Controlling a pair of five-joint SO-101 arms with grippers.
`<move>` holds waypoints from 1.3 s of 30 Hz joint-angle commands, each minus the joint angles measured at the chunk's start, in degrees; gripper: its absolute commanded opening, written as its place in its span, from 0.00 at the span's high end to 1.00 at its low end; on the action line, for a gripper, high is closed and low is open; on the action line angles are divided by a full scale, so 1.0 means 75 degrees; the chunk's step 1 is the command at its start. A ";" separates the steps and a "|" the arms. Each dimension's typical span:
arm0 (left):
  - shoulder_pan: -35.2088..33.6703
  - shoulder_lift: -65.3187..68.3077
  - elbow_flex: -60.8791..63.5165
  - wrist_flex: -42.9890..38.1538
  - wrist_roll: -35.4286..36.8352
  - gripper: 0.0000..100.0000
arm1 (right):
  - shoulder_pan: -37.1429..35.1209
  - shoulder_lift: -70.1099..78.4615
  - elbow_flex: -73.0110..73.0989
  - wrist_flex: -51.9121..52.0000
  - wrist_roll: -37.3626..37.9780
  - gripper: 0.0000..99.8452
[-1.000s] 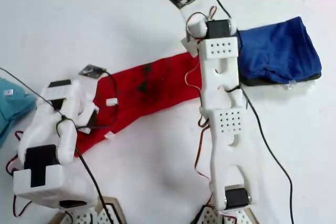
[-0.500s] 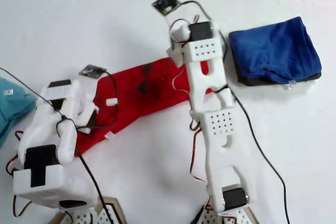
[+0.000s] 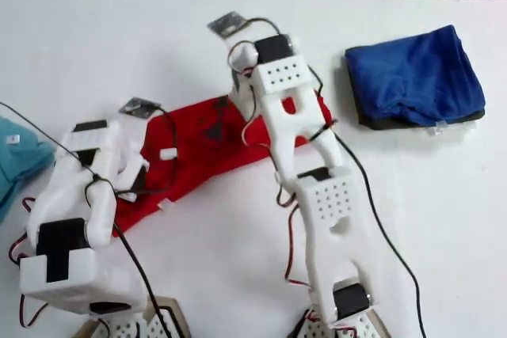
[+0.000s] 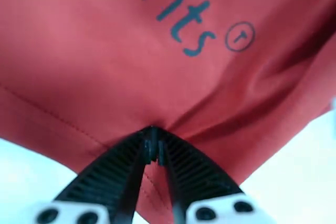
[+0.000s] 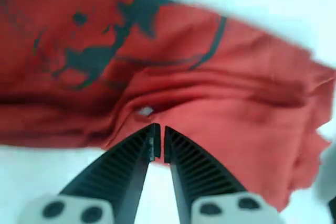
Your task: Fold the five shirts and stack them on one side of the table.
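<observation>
A red shirt [image 3: 198, 144] lies as a long strip slanting across the middle of the white table [image 3: 119, 37]. My left gripper [image 3: 137, 182] is at the strip's near-left end. In the left wrist view its tips [image 4: 152, 148] are shut on a puckered fold of the red shirt [image 4: 157, 51]. My right gripper [image 3: 238, 89] is over the strip's far edge. Its jaws [image 5: 157, 140] stand almost together at the edge of the red shirt [image 5: 236, 119], where creases run into the tips.
A folded blue shirt [image 3: 416, 77] rests on a dark folded one [image 3: 412, 123] at the right. A teal shirt [image 3: 16, 160] lies bunched at the left edge. Black cables trail from both arms across the table's near part.
The right arm has swung left, from beside the blue stack to the middle of the red strip. The left arm has stayed still.
</observation>
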 commanded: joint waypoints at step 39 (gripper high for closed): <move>-0.2297 0.0035 -0.3112 0.2567 0.1231 0.83 | 0.2303 -0.8164 0.8475 -0.1354 0.1043 0.98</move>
